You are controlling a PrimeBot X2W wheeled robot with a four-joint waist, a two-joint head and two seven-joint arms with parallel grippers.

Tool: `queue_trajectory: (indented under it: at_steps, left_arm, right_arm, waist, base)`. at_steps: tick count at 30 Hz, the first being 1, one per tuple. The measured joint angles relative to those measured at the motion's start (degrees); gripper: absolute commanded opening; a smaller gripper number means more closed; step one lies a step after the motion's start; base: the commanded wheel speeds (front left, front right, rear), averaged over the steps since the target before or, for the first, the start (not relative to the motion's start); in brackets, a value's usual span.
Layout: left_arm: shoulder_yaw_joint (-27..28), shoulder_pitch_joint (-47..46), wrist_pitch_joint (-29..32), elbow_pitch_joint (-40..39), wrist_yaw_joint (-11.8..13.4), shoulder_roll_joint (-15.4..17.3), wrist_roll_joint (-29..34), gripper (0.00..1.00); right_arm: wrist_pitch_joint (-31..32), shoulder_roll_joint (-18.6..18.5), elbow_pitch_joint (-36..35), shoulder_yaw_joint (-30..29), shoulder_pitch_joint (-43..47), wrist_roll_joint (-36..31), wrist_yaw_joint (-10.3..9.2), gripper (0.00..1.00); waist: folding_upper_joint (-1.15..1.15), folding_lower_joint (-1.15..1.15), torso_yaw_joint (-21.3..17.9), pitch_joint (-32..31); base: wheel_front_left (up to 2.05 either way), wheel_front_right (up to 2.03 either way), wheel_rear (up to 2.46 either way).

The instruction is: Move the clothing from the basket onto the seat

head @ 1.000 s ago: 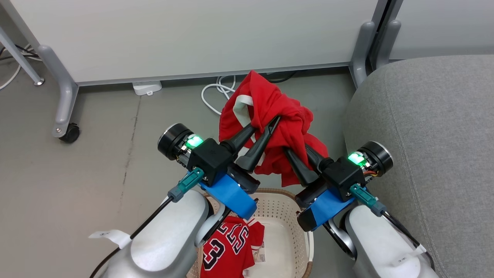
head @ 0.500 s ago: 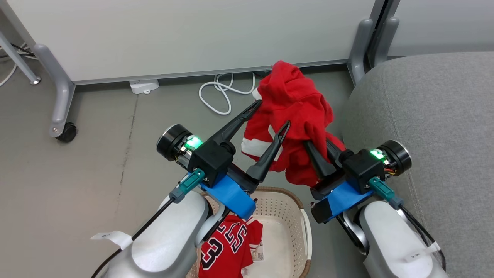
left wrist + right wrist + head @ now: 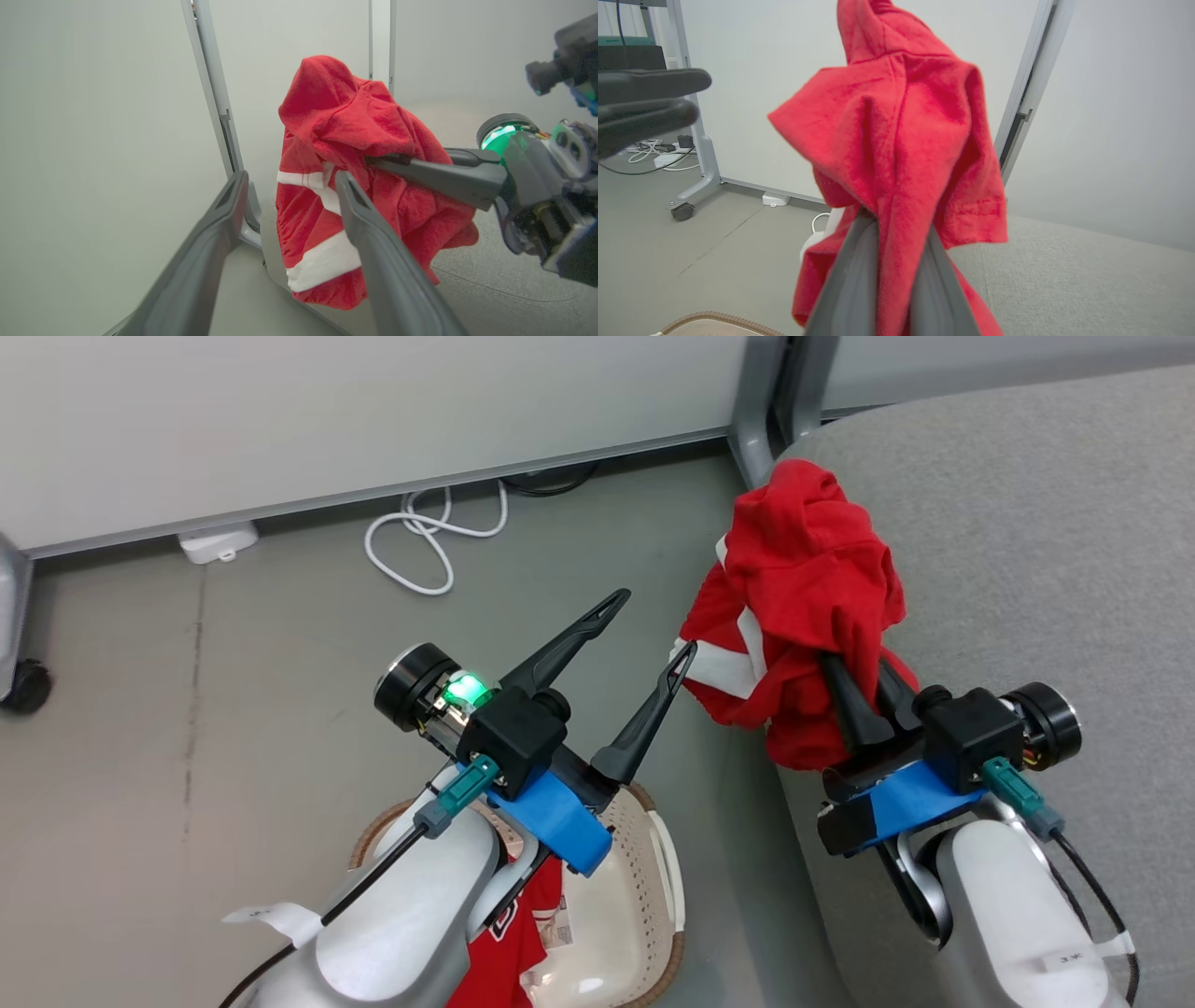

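While the right gripper (image 3: 854, 686) is clamped on the white-banded red garment (image 3: 803, 569), the bundle hangs over the near edge of the grey seat (image 3: 1027, 523); can't tell if it touches the cushion. Left gripper (image 3: 655, 623) is spread wide and empty, just beside the cloth. Jersey (image 3: 509, 947) lies in the basket (image 3: 658, 896) on the floor.

open seat (image 3: 1046, 523) right of red garment (image 3: 803, 579), bare floor (image 3: 187, 709) left, white cable (image 3: 420, 546) by wall (image 3: 280, 411)
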Motion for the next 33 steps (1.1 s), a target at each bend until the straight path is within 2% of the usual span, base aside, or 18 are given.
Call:
queue_trajectory:
  at_steps: [11,20,26,33]
  left_arm:
    - [-2.79,-0.32,0.00,0.56,-0.01,0.68,0.90,1.00]
    - [-4.39,-0.99,0.00,0.97,-0.03,1.30,0.96,1.00]
    - [-4.83,-1.21,0.00,1.00,-0.01,1.38,0.94,1.00]
    - [-5.03,-1.99,0.00,0.97,0.31,1.53,0.94,1.00]
  right_arm:
    - [-0.01,0.31,-3.60,-5.03,2.08,0.74,0.00,0.00]
    - [-0.01,0.57,-5.80,-9.68,5.16,1.68,0.00,0.00]
    - [-0.01,0.65,-7.16,-10.88,6.14,3.18,0.00,0.00]
    - [0.00,0.70,-9.31,-13.38,4.86,3.92,0.00,0.00]
  waist:
    - [0.00,0.00,-8.42,2.91]
    - [0.00,0.00,-13.32,3.62]
    - [0.00,0.00,-14.38,3.80]
    - [0.00,0.00,-13.53,4.68]
  base:
    - [0.00,0.00,0.00]
    - [0.00,0.00,0.00]
    - [0.00,0.00,0.00]
    - [0.00,0.00,0.00]
